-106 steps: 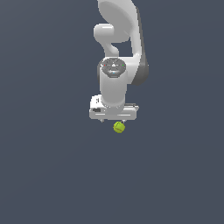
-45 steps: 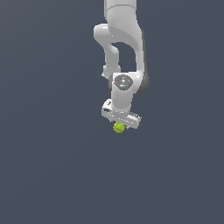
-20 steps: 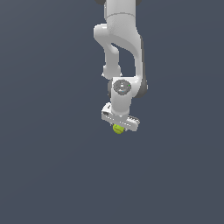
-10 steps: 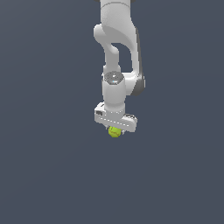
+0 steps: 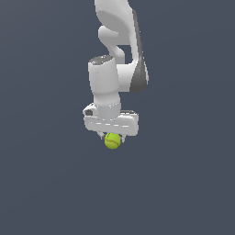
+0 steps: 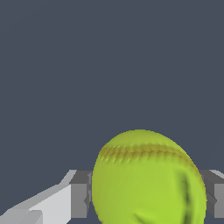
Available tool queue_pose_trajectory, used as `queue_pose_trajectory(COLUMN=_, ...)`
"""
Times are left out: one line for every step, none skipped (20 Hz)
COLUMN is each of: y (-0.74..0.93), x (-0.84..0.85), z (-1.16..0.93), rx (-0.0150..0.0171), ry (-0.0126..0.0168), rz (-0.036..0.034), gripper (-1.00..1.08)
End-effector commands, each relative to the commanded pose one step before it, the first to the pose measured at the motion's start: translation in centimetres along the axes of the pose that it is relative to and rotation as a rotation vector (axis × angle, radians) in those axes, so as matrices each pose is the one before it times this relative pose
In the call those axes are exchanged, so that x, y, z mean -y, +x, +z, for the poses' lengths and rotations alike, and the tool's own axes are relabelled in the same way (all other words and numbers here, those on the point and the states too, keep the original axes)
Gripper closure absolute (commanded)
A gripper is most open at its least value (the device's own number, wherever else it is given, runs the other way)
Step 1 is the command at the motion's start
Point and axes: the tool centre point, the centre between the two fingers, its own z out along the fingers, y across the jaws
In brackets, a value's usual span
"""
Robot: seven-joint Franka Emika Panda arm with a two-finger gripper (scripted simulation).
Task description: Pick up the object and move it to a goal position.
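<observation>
We see the white arm [image 5: 118, 59] hanging down from the top of the exterior view, its wrist pointing straight down and the wide white body of the hand [image 5: 112, 136] lying roughly level. The hand is clamped on the yellow-green ball [image 5: 112, 141], which sits just under that body, held between the two fingers. In the wrist view the ball [image 6: 148, 179] fills the space between the grey fingertips [image 6: 79, 200], one on each side, and both appear to touch it. A reddish stitched seam curves across its upper face. Behind it we see only plain dark grey ground, and we cannot tell whether the ball touches any surface.

Against the frame from half a second ago, the hand's body is more level, where earlier it tilted. Five seconds ago the ball sat lower, just below the fingers; now it is tucked up between them.
</observation>
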Motion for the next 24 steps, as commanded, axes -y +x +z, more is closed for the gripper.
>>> queue_pose_trajectory(y=2.113, x=0.024, z=-1.798, rx=-0.04698, ry=0.03168, rz=-0.0199, gripper=1.08)
queue_pose_trajectory(y=0.768, x=0.003, z=-0.629, rx=-0.01658, ry=0.01204, rz=-0.00699, gripper=1.08)
queue_pose_trajectory(y=0.752, x=0.004, z=-0.615, rx=-0.01621, ry=0.01183, rz=-0.00684, gripper=1.08)
queue_pose_trajectory(y=0.737, x=0.005, z=-0.603, rx=-0.01588, ry=0.01164, rz=-0.0067, gripper=1.08)
queue_pose_trajectory(y=0.723, x=0.006, z=-0.592, rx=-0.01557, ry=0.01147, rz=-0.00657, gripper=1.08)
queue_pose_trajectory(y=0.71, x=0.007, z=-0.58, rx=-0.01528, ry=0.01131, rz=-0.00646, gripper=1.08)
queue_pose_trajectory(y=0.698, x=0.008, z=-0.57, rx=-0.01501, ry=0.01116, rz=-0.00635, gripper=1.08)
queue_pose_trajectory(y=0.687, x=0.009, z=-0.561, rx=-0.01477, ry=0.01103, rz=-0.00625, gripper=1.08)
queue_pose_trajectory(y=0.677, x=0.01, z=-0.553, rx=-0.01455, ry=0.01091, rz=-0.00616, gripper=1.08)
queue_pose_trajectory(y=0.668, x=0.01, z=-0.545, rx=-0.01434, ry=0.0108, rz=-0.00607, gripper=1.08)
queue_pose_trajectory(y=0.66, x=0.011, z=-0.538, rx=-0.01416, ry=0.0107, rz=-0.006, gripper=1.08)
queue_pose_trajectory(y=0.653, x=0.012, z=-0.533, rx=-0.014, ry=0.01063, rz=-0.00593, gripper=1.08)
queue_pose_trajectory(y=0.646, x=0.012, z=-0.526, rx=-0.01384, ry=0.01055, rz=-0.00587, gripper=1.08)
queue_pose_trajectory(y=0.641, x=0.013, z=-0.522, rx=-0.01372, ry=0.0105, rz=-0.00582, gripper=1.08)
queue_pose_trajectory(y=0.636, x=0.013, z=-0.517, rx=-0.0136, ry=0.01045, rz=-0.00577, gripper=1.08)
queue_pose_trajectory(y=0.632, x=0.014, z=-0.514, rx=-0.01352, ry=0.01042, rz=-0.00574, gripper=1.08)
queue_pose_trajectory(y=0.629, x=0.014, z=-0.511, rx=-0.01343, ry=0.0104, rz=-0.0057, gripper=1.08)
queue_pose_trajectory(y=0.626, x=0.015, z=-0.508, rx=-0.01337, ry=0.01039, rz=-0.00568, gripper=1.08)
queue_pose_trajectory(y=0.625, x=0.016, z=-0.507, rx=-0.01334, ry=0.0104, rz=-0.00566, gripper=1.08)
queue_pose_trajectory(y=0.624, x=0.016, z=-0.506, rx=-0.01331, ry=0.01042, rz=-0.00565, gripper=1.08)
queue_pose_trajectory(y=0.624, x=0.017, z=-0.506, rx=-0.01331, ry=0.01045, rz=-0.00565, gripper=1.08)
queue_pose_trajectory(y=0.626, x=0.017, z=-0.507, rx=-0.01332, ry=0.0105, rz=-0.00565, gripper=1.08)
queue_pose_trajectory(y=0.628, x=0.018, z=-0.508, rx=-0.01335, ry=0.01056, rz=-0.00566, gripper=1.08)
queue_pose_trajectory(y=0.63, x=0.018, z=-0.51, rx=-0.0134, ry=0.01063, rz=-0.00568, gripper=1.08)
